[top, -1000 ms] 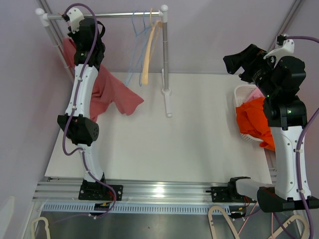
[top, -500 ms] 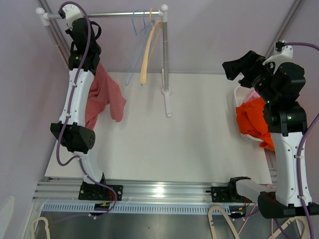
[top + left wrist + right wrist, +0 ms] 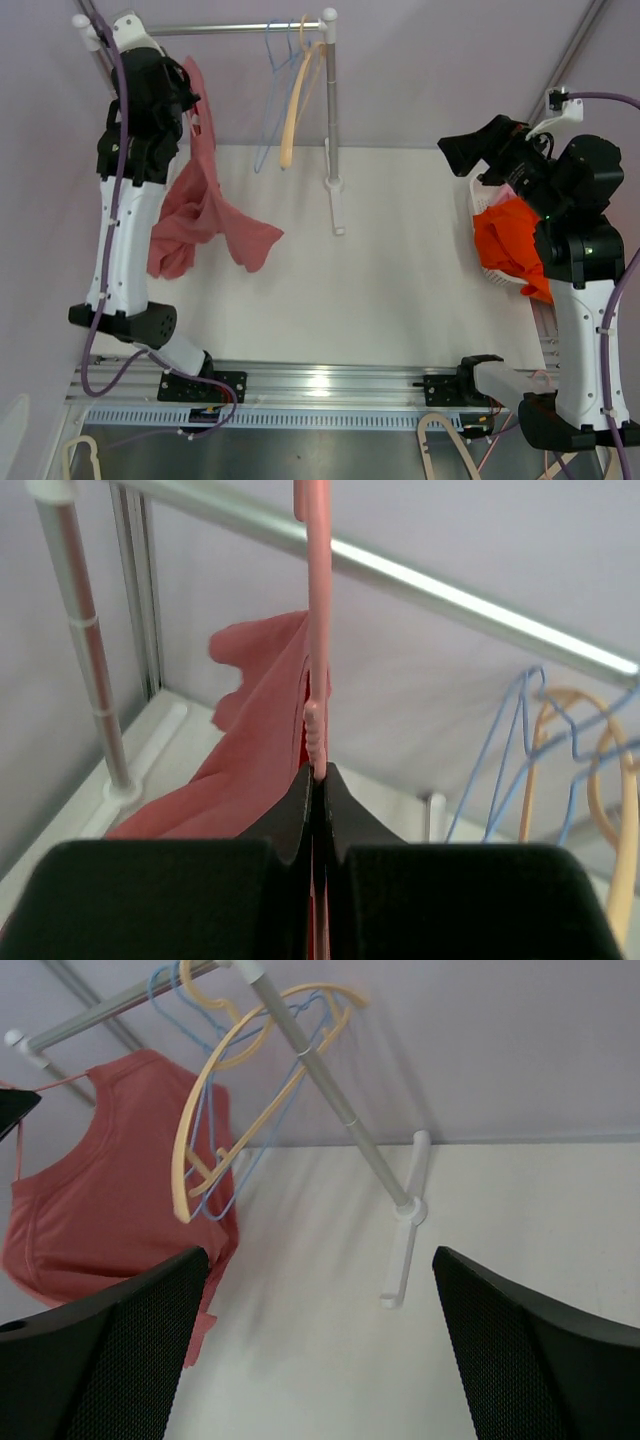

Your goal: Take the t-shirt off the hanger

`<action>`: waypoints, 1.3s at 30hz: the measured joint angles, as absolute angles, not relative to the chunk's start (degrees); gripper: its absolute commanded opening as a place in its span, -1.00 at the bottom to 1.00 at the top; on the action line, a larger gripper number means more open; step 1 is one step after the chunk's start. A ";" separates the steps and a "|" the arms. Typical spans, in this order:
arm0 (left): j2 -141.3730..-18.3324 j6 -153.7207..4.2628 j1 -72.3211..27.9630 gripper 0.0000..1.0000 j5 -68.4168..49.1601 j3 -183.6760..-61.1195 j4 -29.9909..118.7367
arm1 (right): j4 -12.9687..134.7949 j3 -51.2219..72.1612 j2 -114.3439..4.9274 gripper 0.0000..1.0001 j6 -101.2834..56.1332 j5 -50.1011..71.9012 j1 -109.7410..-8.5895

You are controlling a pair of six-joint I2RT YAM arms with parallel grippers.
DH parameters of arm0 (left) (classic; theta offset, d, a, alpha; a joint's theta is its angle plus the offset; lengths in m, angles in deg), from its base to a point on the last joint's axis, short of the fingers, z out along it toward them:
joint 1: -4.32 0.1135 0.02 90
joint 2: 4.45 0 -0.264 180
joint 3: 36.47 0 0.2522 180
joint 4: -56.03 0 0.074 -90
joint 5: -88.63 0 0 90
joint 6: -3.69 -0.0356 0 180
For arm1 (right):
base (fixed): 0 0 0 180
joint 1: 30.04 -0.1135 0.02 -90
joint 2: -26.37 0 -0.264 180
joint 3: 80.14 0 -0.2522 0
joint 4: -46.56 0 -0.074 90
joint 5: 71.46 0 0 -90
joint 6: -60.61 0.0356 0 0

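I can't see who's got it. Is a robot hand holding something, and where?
The left gripper pinches the pink hanger by its thin bar, at the ridges; the t-shirt hangs from it. The right gripper is open, holding nothing.

White-black arms [image 3: 120,230], purple cables [image 3: 100,320]

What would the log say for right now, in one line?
left gripper: shut on hanger | shirt: on hanger | right gripper: open, empty

Bright, even light; faint shadows on the table [image 3: 400,280]; glare on the near rail [image 3: 320,378]; left gripper [image 3: 318,785] blurred close up.
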State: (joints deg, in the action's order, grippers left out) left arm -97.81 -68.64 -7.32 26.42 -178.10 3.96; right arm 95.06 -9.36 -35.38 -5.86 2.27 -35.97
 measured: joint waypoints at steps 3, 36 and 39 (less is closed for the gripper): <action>-92.52 -66.63 -7.36 -0.99 24.24 -174.54 -1.78 | 94.49 -8.77 -35.43 0.99 -6.91 -3.37 -37.22; -70.42 -55.33 -13.66 -0.99 31.93 -148.62 -11.84 | 45.99 12.13 -64.87 -1.00 -22.52 19.75 -106.46; -70.71 -55.61 -13.68 -0.99 31.89 -148.25 -11.33 | 47.26 11.84 -64.56 -1.00 -22.43 23.47 -108.91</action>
State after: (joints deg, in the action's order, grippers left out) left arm -70.71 -55.61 -13.68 31.89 -148.25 -11.33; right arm 47.26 11.84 -64.56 -22.43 23.47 -108.91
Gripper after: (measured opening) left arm 0.012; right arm 0.016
